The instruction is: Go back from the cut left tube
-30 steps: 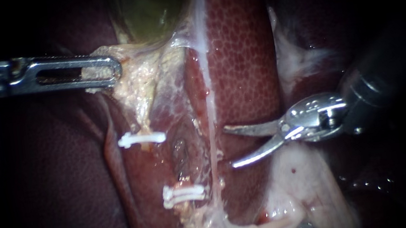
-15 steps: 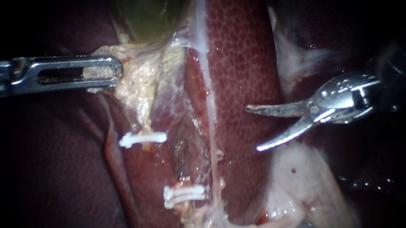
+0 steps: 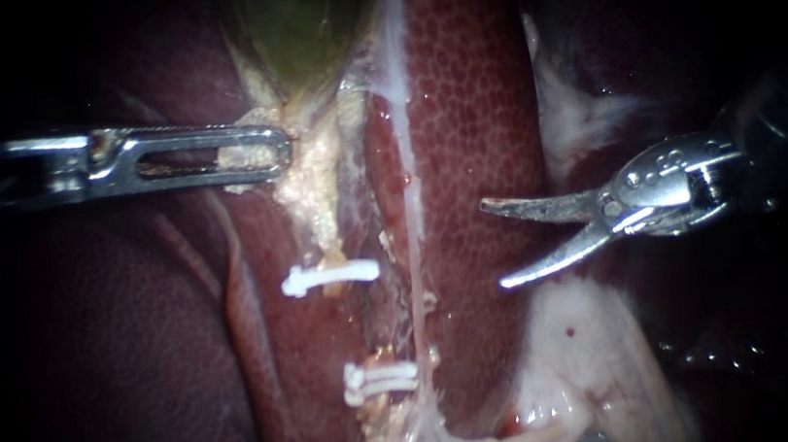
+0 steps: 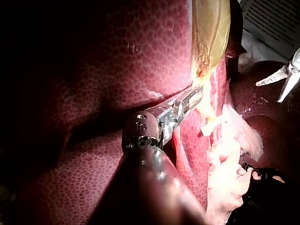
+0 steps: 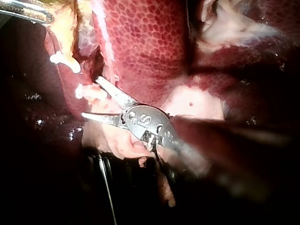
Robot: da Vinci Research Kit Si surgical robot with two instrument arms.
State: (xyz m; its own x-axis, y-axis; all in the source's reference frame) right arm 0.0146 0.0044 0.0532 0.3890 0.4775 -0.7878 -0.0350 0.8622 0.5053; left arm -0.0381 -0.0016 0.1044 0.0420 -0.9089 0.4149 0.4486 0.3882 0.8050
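1. Withdrawal is the step in hand, as I judge it. My right instrument (image 3: 492,246), a slim silver shaft ending in two curved, blade-like jaws, hangs with those jaws spread wide and empty, touching nothing. I would bring them together before travelling far, so no open tip rakes the tissue.
2. Just beside the tips lies the mottled dark-red liver (image 3: 469,96). A little beyond them, a thin whitish strand (image 3: 414,248) runs down over it. The safe path is straight back along the shaft, with no sideways sweep towards that strand.
3. Farther over sits the cut left tube (image 3: 330,260), well apart from the blades. A single white plastic clip (image 3: 330,277) sits on its upper stump and a pair of white clips (image 3: 381,380) on the lower one, with an open gap between. All look seated, so I would leave them alone.
4. Farthest off, my left instrument (image 3: 279,151), a silver windowed grasper, has its jaws clamped on the pale yellow tissue (image 3: 311,176) beneath the greenish gallbladder (image 3: 295,26). That hold should stay steady while the right one retreats.
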